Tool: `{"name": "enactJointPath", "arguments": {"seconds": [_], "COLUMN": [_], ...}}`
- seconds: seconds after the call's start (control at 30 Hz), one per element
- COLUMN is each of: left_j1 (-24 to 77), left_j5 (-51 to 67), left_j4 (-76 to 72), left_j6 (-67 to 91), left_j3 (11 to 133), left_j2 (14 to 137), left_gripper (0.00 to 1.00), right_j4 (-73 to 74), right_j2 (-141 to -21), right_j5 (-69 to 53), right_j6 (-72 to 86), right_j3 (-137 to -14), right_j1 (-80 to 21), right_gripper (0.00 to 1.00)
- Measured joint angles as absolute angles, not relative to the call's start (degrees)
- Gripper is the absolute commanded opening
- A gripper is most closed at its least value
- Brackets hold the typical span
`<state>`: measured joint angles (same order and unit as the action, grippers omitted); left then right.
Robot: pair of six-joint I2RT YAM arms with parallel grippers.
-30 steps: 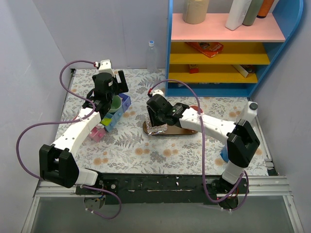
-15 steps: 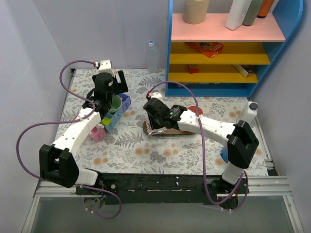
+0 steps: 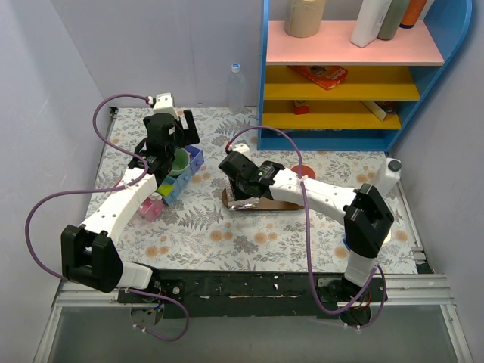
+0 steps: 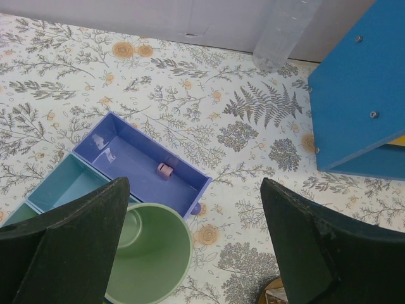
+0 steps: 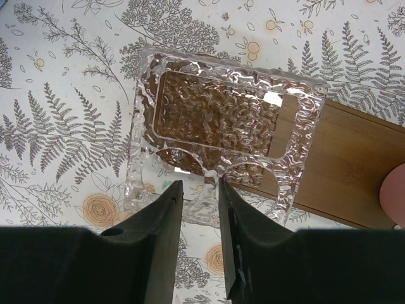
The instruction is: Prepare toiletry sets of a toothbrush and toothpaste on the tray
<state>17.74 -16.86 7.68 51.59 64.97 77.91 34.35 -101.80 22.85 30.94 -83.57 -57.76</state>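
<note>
hand (image 5: 199,196): fingers nearly together | clear holder (image 5: 215,114): overlapping tray (image 5: 342,171) end

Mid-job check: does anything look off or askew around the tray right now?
Yes. The clear holder sits crooked on the tray: part rests on the board's end, the rest overhangs the table, edges skewed to the tray's. The right tool is closing on its near rim. Nothing looks spilled or broken.
</note>
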Motion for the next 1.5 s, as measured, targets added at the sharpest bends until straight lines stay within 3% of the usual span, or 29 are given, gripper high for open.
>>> {"name": "enactJointPath", "arguments": {"seconds": [0.73,1.0,1.17,1.5], "left_j1": [17.74,17.74,17.74,17.74], "left_j5": [-15.59,-15.38,-15.14,-14.13], "left_j4": [7.73,7.73,7.77,7.77], "left_j6": [51.7,51.86,51.9,52.51], "left_j3": [64.97,64.97,64.97,64.97], "left_j2": [78.24,78.35,78.5,78.56], "left_gripper": [0.83,0.83,0.82,0.82], "right_j4": [36.38,36.05,36.03,36.12], "right_j2": [-104.64,-104.64,-104.64,-104.42], "right_j5": [25.23,24.56,24.23,24.05], "right_j6": [33.76,34.61,34.79,35.97], "right_j3": [-86.48,-86.48,-86.48,-86.48], "right_j1": [-57.71,-56.66,-56.34,-55.11], "right_gripper": [0.29,0.09,0.01,0.01]}}
